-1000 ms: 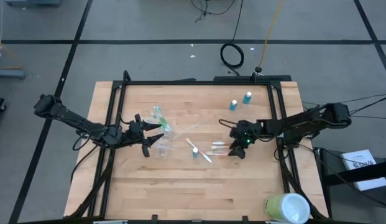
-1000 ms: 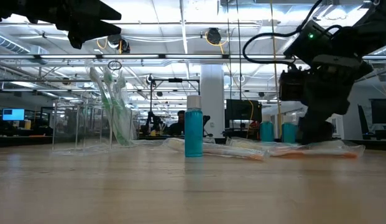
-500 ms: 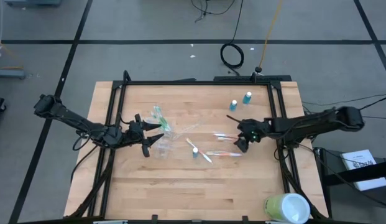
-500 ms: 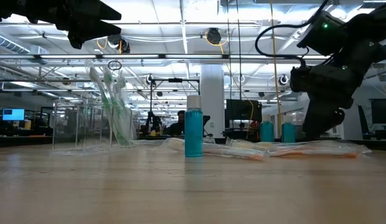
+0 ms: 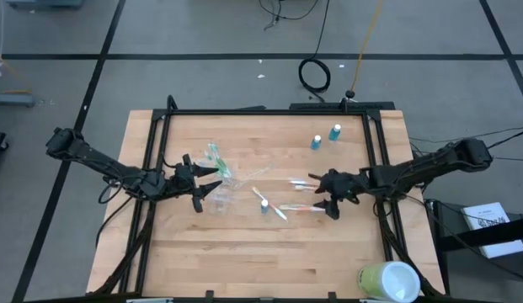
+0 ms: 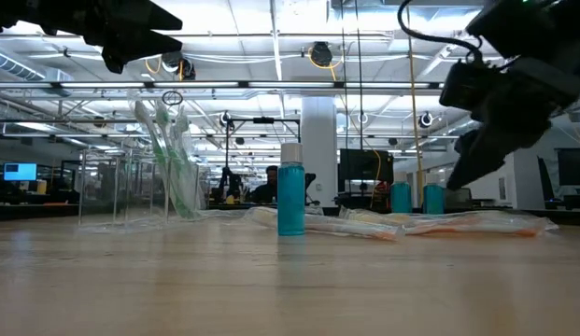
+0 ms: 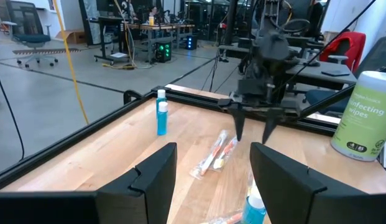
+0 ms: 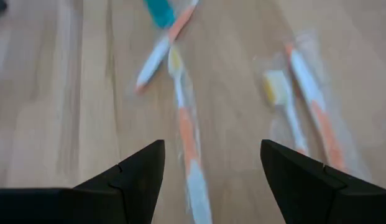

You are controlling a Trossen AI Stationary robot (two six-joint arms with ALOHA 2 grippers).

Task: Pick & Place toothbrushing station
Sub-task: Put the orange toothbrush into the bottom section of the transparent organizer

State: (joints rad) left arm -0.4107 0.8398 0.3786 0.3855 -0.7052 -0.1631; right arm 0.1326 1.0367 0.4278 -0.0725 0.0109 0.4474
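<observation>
A clear plastic cup stands on the table left of centre, and green-handled toothbrushes lean up out of it. My left gripper hovers open just left of the cup, well above it. Wrapped orange-and-white toothbrushes lie flat right of centre. My right gripper hangs open above their right ends, slanting down, touching nothing. In its wrist view the brushes lie between the fingers, below them. One blue tube stands upright at mid-table, and two more stand at the far right.
A large pale green-and-white container stands at the near right corner, on the wooden board. Black frame rails run along the board's left, far and right sides. Bare wood lies across the near half of the table.
My right gripper has risen from just above the wrapped toothbrushes, drawn back a little toward the table's right edge, and rolled at the wrist, its fingers staying apart. The brushes it covered now show, lying flat on the table.
</observation>
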